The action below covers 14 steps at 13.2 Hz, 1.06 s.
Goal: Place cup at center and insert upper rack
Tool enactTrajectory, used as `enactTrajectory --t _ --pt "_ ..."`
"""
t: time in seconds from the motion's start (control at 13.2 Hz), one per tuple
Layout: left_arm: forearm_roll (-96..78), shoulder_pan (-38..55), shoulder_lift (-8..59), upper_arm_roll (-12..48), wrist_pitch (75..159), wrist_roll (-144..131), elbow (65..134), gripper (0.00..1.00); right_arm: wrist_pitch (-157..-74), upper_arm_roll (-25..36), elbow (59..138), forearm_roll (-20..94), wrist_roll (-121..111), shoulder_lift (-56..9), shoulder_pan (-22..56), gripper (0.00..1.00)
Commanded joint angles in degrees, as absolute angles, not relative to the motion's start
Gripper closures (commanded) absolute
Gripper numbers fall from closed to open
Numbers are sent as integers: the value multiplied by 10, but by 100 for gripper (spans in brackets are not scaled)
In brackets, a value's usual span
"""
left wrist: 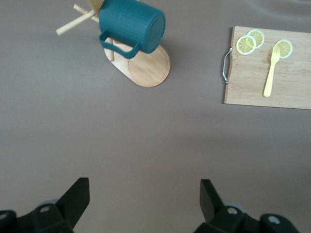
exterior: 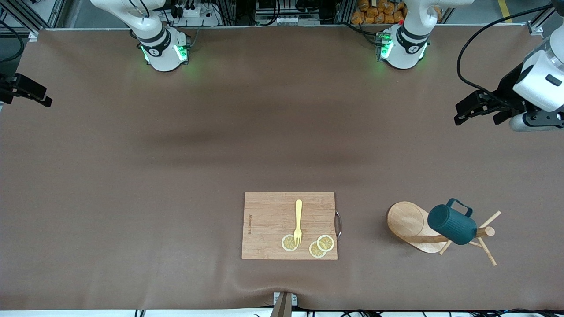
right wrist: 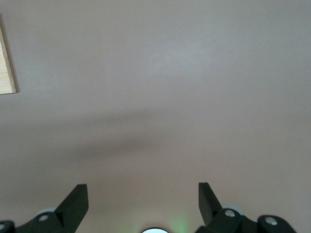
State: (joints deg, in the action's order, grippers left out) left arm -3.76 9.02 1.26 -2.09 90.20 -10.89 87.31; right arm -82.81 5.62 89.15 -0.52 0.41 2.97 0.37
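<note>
Right, both my grippers are released and holding nothing: the left gripper (exterior: 478, 113) hangs over bare table at the left arm's end, and the right gripper (exterior: 26, 92) waits over the table edge at the right arm's end. The cup (exterior: 452, 223) hangs tilted on the upper rack (exterior: 410, 222), which stands near the front camera toward the left arm's end. Beside it, nearer the middle, a cutting board (exterior: 269, 220) carries a yellow fork (exterior: 298, 220) and lemon slices (exterior: 320, 245).
</note>
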Motion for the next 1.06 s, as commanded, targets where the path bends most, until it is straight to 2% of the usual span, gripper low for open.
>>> enactTrajectory --t 0.0,0.99 --pt "-25 109 -44 -42 934 -112 951 0 -827 57 885 -9 5 28 6 0" --pt "47 104 -83 -25 958 -120 1014 0 -826 56 886 -9 6 30 7 0"
